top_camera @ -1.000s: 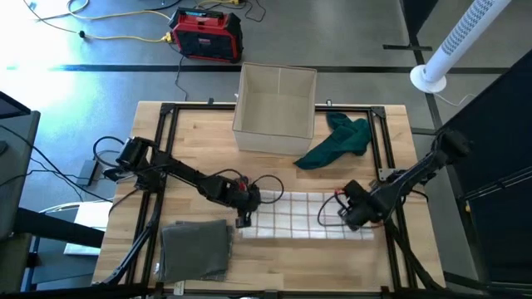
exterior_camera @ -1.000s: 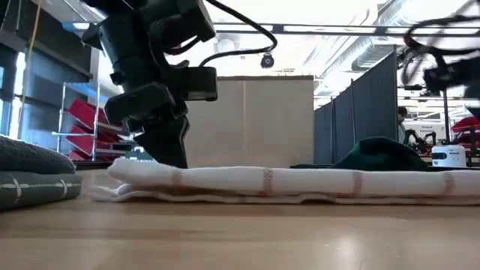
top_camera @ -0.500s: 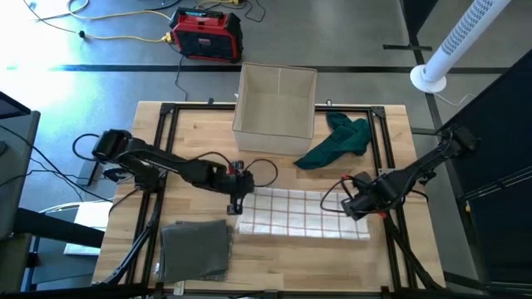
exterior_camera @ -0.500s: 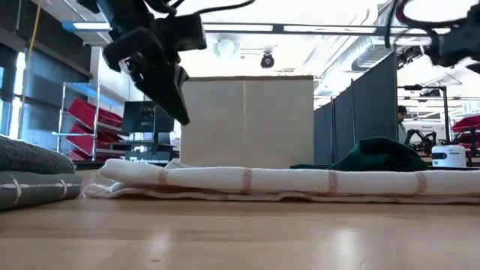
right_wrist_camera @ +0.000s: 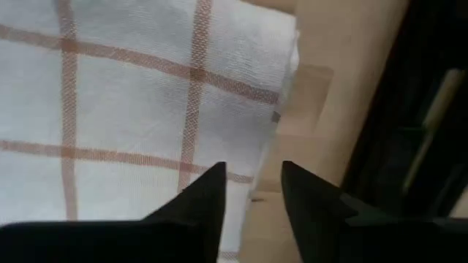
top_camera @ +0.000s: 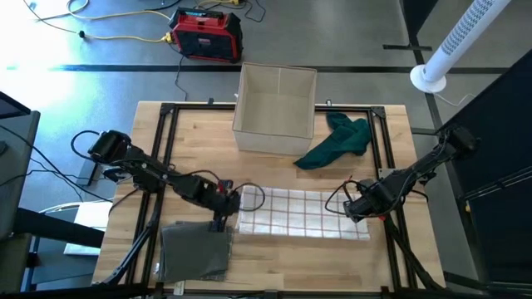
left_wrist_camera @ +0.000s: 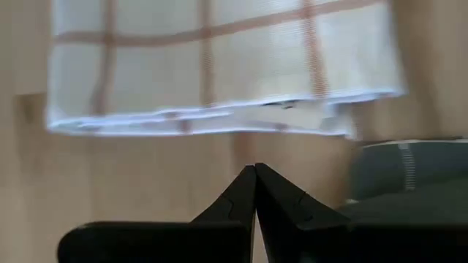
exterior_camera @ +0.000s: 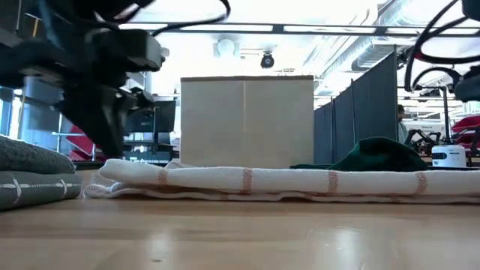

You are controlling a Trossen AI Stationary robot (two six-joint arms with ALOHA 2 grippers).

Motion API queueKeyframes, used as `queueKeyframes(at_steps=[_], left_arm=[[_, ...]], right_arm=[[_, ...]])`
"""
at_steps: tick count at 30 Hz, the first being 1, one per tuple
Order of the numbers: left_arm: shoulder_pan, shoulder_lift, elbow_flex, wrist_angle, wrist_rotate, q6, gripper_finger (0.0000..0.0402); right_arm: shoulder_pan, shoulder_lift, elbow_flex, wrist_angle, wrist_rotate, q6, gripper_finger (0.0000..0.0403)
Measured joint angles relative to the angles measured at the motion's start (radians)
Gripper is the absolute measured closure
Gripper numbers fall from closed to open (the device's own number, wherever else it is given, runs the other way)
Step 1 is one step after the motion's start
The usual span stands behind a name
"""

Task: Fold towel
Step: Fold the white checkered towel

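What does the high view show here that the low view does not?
Only the high view shows the whole table from above, the red case on the floor, and the right hand at the checked towel's end.

Only the low view shows the room behind and the checked towel's stacked layers edge-on.

Both show the checked towel, the open box, the green cloth, the grey folded towel and the left hand.

1. Grey floor (top_camera: 100,75) surrounds the wooden bench (top_camera: 274,257).
2. A red case (top_camera: 206,35) with yellow cables lies at eleven o'clock.
3. A white fan (top_camera: 453,46) stands at one o'clock.
4. Grey partitions (exterior_camera: 371,112) stand under bright ceiling lights (exterior_camera: 247,28).
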Motion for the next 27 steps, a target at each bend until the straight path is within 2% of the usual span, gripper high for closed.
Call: queueKeyframes(at_steps=[5, 10, 13, 18, 27], left_arm=[[-0.037, 0.0, -0.063, 0.123, -0.003, -0.009, 0.0401], [-0.043, 0.0, -0.151, 0.242, -0.084, -0.027, 0.0401], [-0.04, 0.0, -0.213, 0.333, -0.137, -0.027, 0.0401], [-0.027, 0.013, -0.3, 0.55, -0.164, -0.027, 0.0401], [-0.01, 0.098, -0.31, 0.736, -0.199, -0.023, 0.0401]], right_arm=[[0.038, 0.0, -0.082, 0.122, 0.0, 0.084, 0.0217], [0.07, -0.004, -0.158, 0.241, 0.016, 0.133, 0.0219], [0.078, -0.004, -0.16, 0.251, 0.028, 0.129, 0.0254], [0.079, 0.003, -0.086, 0.169, 0.077, 0.056, 0.038], [0.068, 0.042, 0.225, -0.086, 0.139, -0.009, 0.039]])
